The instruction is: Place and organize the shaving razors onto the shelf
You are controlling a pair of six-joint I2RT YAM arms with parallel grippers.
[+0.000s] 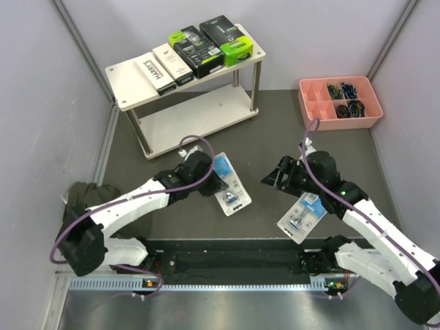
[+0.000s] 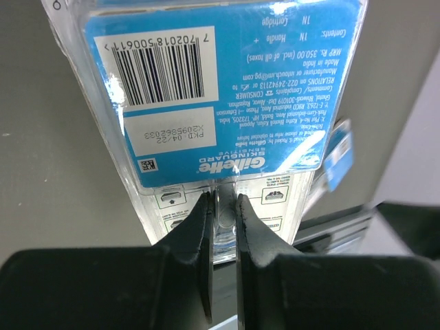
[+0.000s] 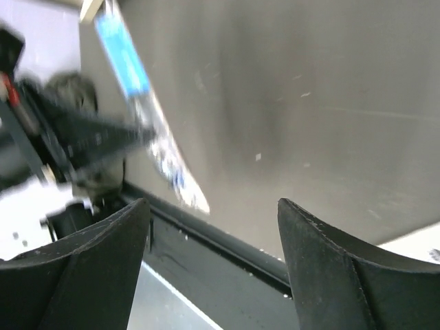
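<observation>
We see one clear blister pack (image 2: 227,89) with a blue card pinched near its middle by the left gripper (image 2: 223,206), whose dark fingers (image 2: 199,230) are closed tight on the plastic. From above, this pack (image 1: 230,187) sits at the left gripper (image 1: 214,184) over the middle of the dark mat (image 1: 261,134), nearer than the shelf (image 1: 127,79). In the right wrist view it shows only as a blurred, tilted strip.

The second blister pack (image 1: 301,216) lies on the mat to the right, close to the near rail, partly under the right arm.

On the shelf's top board lie two white Harry's boxes (image 1: 163,67) at the left and two black and lime-green packs (image 1: 213,42) to their right.

The right gripper (image 1: 273,177) is between the two blister packs, its jaws spread wide with nothing between them. A pink tray (image 1: 313,96) sits at the far right.
</observation>
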